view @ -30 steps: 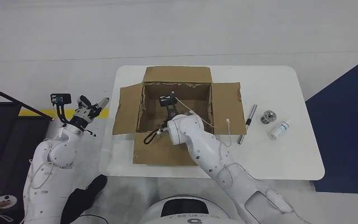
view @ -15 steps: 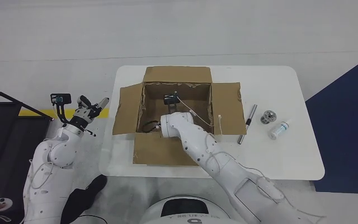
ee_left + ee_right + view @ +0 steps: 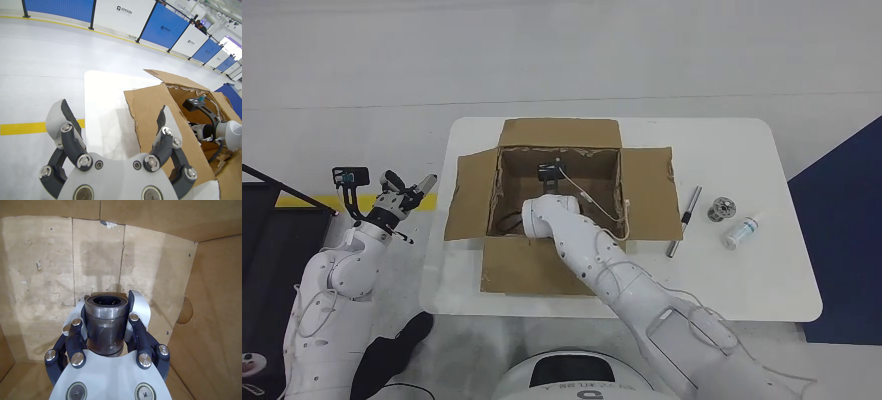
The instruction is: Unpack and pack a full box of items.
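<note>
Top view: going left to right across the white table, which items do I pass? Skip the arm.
An open brown cardboard box → slim dark grey metal rod → small silver metal spool-shaped part → small white bottle lying on its side.

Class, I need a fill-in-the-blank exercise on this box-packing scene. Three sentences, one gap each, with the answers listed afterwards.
1. The right gripper holds a metal cylinder inside the cardboard ____.
2. The left gripper, out beyond the table, is ____ and holds nothing.
3. On the table lie ____ loose items: a metal rod, a spool and a small bottle.

Missing words: box; open; three.
</note>
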Controlling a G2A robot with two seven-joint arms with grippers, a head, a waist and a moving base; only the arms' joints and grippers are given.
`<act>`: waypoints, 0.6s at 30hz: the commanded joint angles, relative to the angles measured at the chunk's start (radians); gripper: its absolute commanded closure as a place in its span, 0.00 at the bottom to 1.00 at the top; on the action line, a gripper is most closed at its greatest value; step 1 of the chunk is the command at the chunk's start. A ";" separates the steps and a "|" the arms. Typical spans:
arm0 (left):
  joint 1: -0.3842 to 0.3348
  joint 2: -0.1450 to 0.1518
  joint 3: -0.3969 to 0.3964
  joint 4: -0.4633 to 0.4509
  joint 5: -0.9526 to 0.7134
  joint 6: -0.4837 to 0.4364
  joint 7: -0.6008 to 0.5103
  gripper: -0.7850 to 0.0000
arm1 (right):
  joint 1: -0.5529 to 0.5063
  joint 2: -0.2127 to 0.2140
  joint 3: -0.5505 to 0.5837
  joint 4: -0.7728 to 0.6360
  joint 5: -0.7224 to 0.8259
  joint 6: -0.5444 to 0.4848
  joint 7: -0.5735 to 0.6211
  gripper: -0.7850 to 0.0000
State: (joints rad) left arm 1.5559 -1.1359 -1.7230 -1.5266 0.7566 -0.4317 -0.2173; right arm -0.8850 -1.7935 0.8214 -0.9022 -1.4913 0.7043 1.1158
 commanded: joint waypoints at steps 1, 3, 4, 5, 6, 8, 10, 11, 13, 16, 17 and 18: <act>0.000 0.000 0.000 0.000 0.000 0.000 0.000 0.00 | -0.002 -0.008 0.009 -0.004 -0.008 -0.005 0.005 1.00; 0.000 0.000 0.000 0.000 0.000 0.000 0.000 0.00 | -0.009 -0.014 0.017 -0.023 -0.019 -0.014 0.014 1.00; 0.000 0.000 0.000 0.000 0.000 0.000 0.000 0.00 | -0.015 -0.015 0.021 -0.039 -0.022 -0.022 0.022 1.00; 0.000 0.000 0.000 0.000 0.000 0.000 0.000 0.00 | -0.023 -0.016 0.025 -0.065 -0.027 -0.031 0.030 1.00; 0.000 0.000 0.000 0.000 0.000 0.000 0.000 0.00 | -0.034 -0.015 0.028 -0.101 -0.033 -0.037 0.037 1.00; 0.000 0.000 0.000 0.000 0.000 0.000 0.000 0.00 | -0.071 -0.007 0.042 -0.201 -0.047 -0.053 0.040 1.00; 0.000 0.000 0.000 0.000 0.000 0.000 0.000 0.00 | -0.125 0.007 0.071 -0.320 -0.069 -0.074 0.025 1.00; 0.000 0.000 0.000 0.000 0.000 0.000 0.000 0.00 | -0.159 0.016 0.089 -0.382 -0.084 -0.088 0.016 1.00; 0.000 0.000 0.000 0.000 0.000 0.000 0.000 0.00 | -0.236 0.032 0.124 -0.528 -0.094 -0.132 -0.012 1.00; 0.000 0.000 0.000 0.000 0.000 0.000 0.000 0.00 | -0.353 0.056 0.189 -0.727 -0.081 -0.218 -0.083 1.00; 0.000 0.000 0.000 0.000 0.000 0.000 0.000 0.00 | -0.389 0.062 0.207 -0.777 -0.061 -0.250 -0.110 1.00; 0.000 0.000 0.000 0.000 0.000 0.000 0.000 0.00 | -0.419 0.067 0.226 -0.826 -0.031 -0.284 -0.140 1.00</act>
State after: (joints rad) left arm 1.5559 -1.1359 -1.7230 -1.5266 0.7566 -0.4317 -0.2173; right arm -1.2626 -1.7320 1.0246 -1.6570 -1.5550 0.4609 1.0117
